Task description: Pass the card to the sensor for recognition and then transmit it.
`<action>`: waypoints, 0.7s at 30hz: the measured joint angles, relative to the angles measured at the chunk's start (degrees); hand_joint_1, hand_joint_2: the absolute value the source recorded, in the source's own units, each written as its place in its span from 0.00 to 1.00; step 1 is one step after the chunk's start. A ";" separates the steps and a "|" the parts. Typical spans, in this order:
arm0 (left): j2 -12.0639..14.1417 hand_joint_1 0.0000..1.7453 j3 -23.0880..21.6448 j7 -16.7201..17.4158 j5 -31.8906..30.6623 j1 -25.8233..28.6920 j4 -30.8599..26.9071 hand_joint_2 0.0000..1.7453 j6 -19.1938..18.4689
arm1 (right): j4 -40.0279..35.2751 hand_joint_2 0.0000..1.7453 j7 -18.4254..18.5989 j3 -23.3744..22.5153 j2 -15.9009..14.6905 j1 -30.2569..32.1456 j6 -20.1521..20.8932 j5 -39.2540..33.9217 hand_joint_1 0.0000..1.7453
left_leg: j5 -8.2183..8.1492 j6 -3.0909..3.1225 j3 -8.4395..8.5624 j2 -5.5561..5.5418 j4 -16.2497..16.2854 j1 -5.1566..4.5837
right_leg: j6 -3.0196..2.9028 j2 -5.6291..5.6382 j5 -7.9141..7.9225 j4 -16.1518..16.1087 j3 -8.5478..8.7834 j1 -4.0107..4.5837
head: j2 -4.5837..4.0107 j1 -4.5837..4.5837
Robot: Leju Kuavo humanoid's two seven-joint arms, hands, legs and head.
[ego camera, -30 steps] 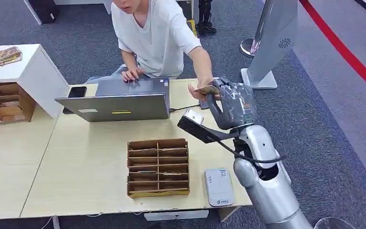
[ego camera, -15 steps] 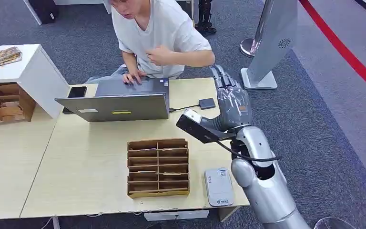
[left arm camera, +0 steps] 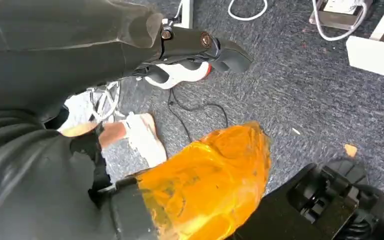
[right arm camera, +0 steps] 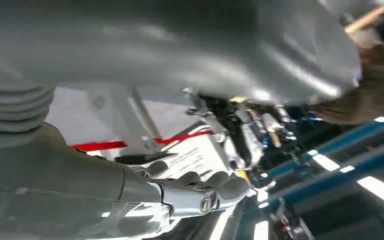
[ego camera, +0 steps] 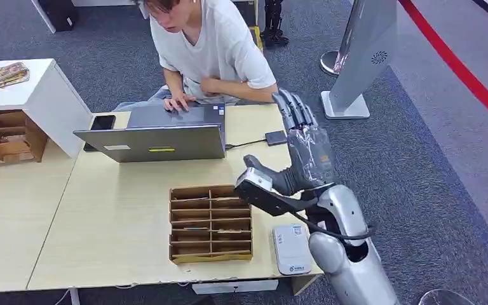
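A pale wooden desk (ego camera: 121,222) stands on grey carpet (ego camera: 419,165); at its lower right the white card reader (ego camera: 291,248) lies flat, long axis running toward the frame's top. The right hand (ego camera: 302,136), centre right, holds nothing, its fingers (ego camera: 292,107) straight and spread; the left hand's (left arm camera: 55,80) fingers cannot be told.

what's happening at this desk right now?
The robot's right hand is raised over the far right of the table, fingers spread and holding nothing. No card is visible in it. The white card reader lies at the near edge beside the cardboard sorter. A person sits opposite, one hand on the laptop, the other arm drawn to the chest.
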 joint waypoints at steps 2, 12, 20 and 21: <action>0.00 0.00 0.18 0.00 0.37 0.09 0.00 0.00 0.44 | -1.82 0.00 -1.78 0.35 0.00 1.58 -0.57 -1.80 0.00 | 0.00 0.00 0.00 0.00 0.00 0.00 | 0.00 0.00 0.00 0.00 0.00 0.00 | 0.00 -0.02; 0.28 0.00 1.60 0.00 1.62 0.27 0.00 0.00 1.71 | -6.06 1.00 -8.49 1.73 0.00 8.71 -3.35 -6.08 0.00 | 0.00 0.00 0.00 0.00 0.00 0.00 | 0.00 0.00 0.00 0.00 0.00 0.00 | 0.00 -0.02; 0.44 0.00 2.58 0.00 2.25 0.46 0.00 0.00 2.45 | -6.28 1.00 -10.93 3.67 -0.02 12.65 -4.05 -6.65 0.00 | 0.00 0.00 0.00 0.01 -0.01 0.00 | 0.00 0.00 0.00 0.00 0.00 0.00 | 0.00 -0.02; 0.46 0.00 2.76 0.00 2.32 0.52 0.00 0.00 2.52 | -6.24 1.00 -11.02 3.83 -0.02 12.99 -4.18 -6.65 0.00 | 0.00 0.00 0.00 0.01 -0.01 0.00 | 0.00 0.00 0.00 0.00 0.00 0.00 | 0.00 -0.02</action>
